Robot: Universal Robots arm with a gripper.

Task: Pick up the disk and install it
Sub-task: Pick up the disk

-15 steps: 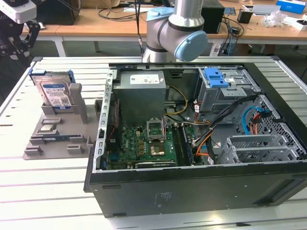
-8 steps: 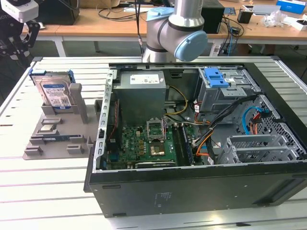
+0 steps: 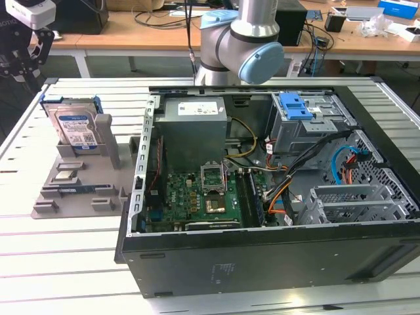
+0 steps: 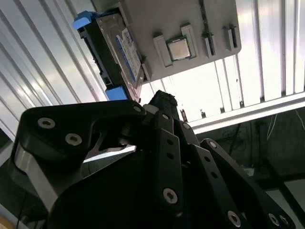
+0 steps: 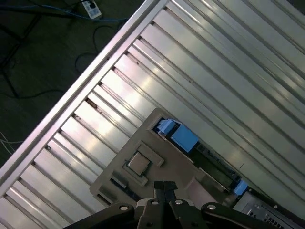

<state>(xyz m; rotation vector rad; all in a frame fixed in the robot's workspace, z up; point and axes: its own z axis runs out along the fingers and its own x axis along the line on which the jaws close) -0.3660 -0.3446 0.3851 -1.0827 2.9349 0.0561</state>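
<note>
The disk (image 3: 75, 128) is a silver drive with a white-and-blue label and blue side rails. It stands on edge in a grey holder (image 3: 79, 190) on the slatted table, at the exterior view's left. My gripper (image 3: 21, 62) hangs in the air above and behind the disk, apart from it. The fingertips (image 5: 160, 187) are pressed together with nothing between them. The second wrist view shows the disk (image 4: 121, 52) beyond the gripper (image 4: 163, 98). From above, in the first wrist view, the disk (image 5: 183, 137) appears edge-on in the holder (image 5: 167, 164).
An open computer case (image 3: 262, 262) takes up the middle and the exterior view's right. Inside are a grey power-supply box (image 3: 193, 128), a motherboard (image 3: 197, 197) and a drive cage with a blue latch (image 3: 295, 108). A square chip (image 3: 65, 175) lies on the holder.
</note>
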